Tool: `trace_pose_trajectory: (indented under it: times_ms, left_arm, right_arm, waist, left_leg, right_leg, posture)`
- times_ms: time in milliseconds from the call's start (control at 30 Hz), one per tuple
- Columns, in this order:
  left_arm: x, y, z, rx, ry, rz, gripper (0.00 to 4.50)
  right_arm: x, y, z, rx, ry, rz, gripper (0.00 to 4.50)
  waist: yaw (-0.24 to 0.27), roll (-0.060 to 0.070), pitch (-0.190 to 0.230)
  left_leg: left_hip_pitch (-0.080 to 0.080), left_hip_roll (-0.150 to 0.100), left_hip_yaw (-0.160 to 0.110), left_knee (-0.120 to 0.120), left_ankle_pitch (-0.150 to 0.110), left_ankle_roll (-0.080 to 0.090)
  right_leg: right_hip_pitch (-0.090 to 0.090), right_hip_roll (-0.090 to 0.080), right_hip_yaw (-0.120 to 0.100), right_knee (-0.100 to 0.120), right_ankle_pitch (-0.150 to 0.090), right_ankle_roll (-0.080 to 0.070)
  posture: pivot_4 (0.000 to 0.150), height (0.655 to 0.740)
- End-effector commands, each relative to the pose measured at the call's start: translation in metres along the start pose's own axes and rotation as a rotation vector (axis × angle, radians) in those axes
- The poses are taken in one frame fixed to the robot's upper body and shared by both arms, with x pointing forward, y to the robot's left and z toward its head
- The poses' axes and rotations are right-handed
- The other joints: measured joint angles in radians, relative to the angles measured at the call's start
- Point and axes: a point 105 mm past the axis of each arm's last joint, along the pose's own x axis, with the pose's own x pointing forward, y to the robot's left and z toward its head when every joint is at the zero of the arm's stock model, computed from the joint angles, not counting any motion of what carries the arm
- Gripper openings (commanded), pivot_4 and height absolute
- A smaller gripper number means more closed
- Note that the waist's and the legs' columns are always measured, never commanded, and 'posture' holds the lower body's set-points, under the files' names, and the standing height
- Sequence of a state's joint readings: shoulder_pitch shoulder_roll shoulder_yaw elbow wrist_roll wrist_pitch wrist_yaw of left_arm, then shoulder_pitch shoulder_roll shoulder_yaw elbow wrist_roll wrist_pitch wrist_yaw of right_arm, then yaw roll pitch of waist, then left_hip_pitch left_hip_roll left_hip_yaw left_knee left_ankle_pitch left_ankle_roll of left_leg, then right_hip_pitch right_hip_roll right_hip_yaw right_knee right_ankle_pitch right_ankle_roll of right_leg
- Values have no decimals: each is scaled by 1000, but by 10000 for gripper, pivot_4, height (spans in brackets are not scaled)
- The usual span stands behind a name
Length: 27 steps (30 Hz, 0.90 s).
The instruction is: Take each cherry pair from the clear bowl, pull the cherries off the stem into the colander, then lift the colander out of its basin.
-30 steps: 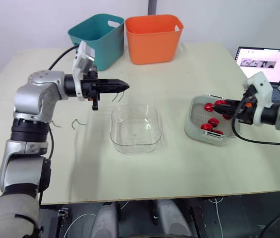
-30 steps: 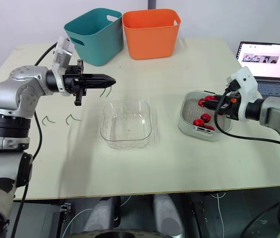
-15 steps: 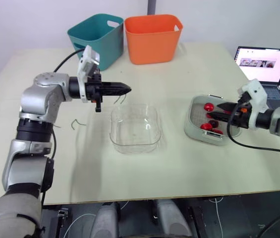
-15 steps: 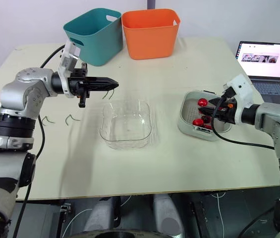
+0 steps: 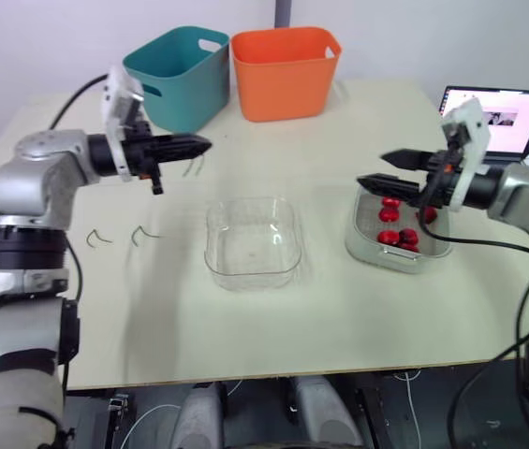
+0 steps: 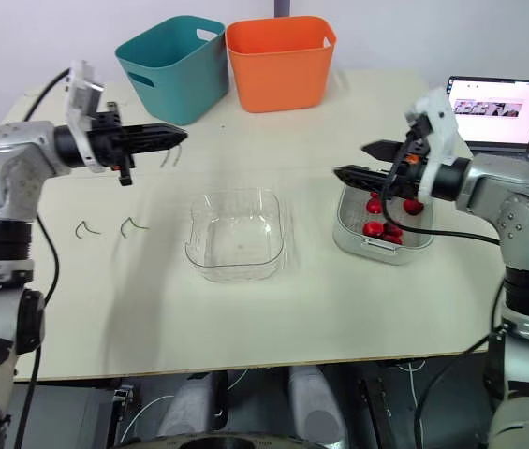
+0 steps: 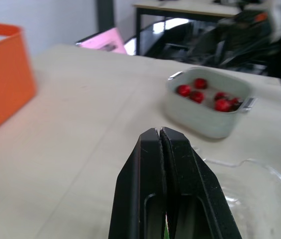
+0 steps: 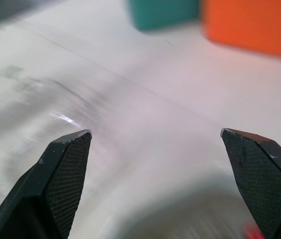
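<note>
My left gripper (image 5: 205,143) is shut on a thin green cherry stem (image 5: 191,166), held above the table to the left of and behind the clear bowl (image 5: 252,241), which looks empty. In the left wrist view its fingers (image 7: 150,164) are pressed together. My right gripper (image 5: 372,168) stands open with nothing between its fingers, hovering over the near-left edge of the pale colander in its basin (image 5: 362,245). Several red cherries (image 5: 389,237) lie inside the colander. The right wrist view shows the two fingertips (image 8: 63,169) wide apart.
Two bare green stems (image 5: 98,238) (image 5: 144,234) lie on the table left of the clear bowl. A teal bin (image 5: 175,75) and an orange bin (image 5: 287,70) stand at the back. A laptop (image 5: 498,117) sits at the far right.
My right gripper has opened and risen out of the colander, leaving a cherry there. My left arm has drawn back to the left with the stem.
</note>
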<state>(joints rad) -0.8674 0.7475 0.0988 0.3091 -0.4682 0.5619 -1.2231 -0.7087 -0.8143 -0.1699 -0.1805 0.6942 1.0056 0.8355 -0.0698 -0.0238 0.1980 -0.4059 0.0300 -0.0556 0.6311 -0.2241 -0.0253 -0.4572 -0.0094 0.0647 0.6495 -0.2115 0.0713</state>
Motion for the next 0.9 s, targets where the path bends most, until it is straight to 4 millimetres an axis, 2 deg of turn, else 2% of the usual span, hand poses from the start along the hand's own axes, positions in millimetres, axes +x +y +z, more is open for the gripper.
trace_pose_trajectory:
  times_ms: [33,133,267,467,633,800,900]
  left_arm:
    - [-32,12,-1,-5,4,130,0]
    - [-54,18,-16,-44,41,217,0]
    - [-89,26,-48,-131,97,360,0]
    - [-108,30,-81,-249,123,468,0]
    - [-111,25,-105,-284,166,487,0]
    - [-117,26,-115,-296,172,527,0]
    - [-119,29,-111,-285,150,545,6899]
  right_arm:
    - [16,36,19,-62,-47,141,44873]
    - [32,60,26,-77,-74,239,44873]
    - [56,103,23,-143,-54,403,44873]
    - [81,128,5,-160,6,476,44873]
    - [85,133,-1,-156,20,500,44873]
    - [84,129,-3,-153,32,485,44873]
    - [84,125,-2,-153,36,469,45000]
  waist:
    - [1,0,0]
    - [4,0,0]
    - [6,0,0]
    - [9,-1,0]
    - [15,-1,0]
    - [17,-1,0]
    - [18,-1,0]
  left_leg:
    - [-1,0,0,0,0,0]
    - [-1,0,0,1,0,0]
    - [-1,0,0,1,0,0]
    - [-2,0,-1,1,0,0]
    - [-2,0,-1,1,0,0]
    - [-2,0,-1,1,0,0]
    - [-2,0,-1,1,0,0]
  right_leg:
    - [0,0,0,0,0,0]
    - [0,-1,0,0,0,0]
    - [0,-1,-1,-1,0,0]
    - [0,-1,-2,0,0,-1]
    - [0,-2,-2,-1,1,-1]
    - [-1,-1,-2,0,1,-1]
    - [-1,-1,-2,-1,1,-1]
  posture:
    - [1500,7400]
    - [1500,7400]
    - [1500,7400]
    - [1500,7400]
    - [1500,7400]
    - [1500,7400]
    - [1500,7400]
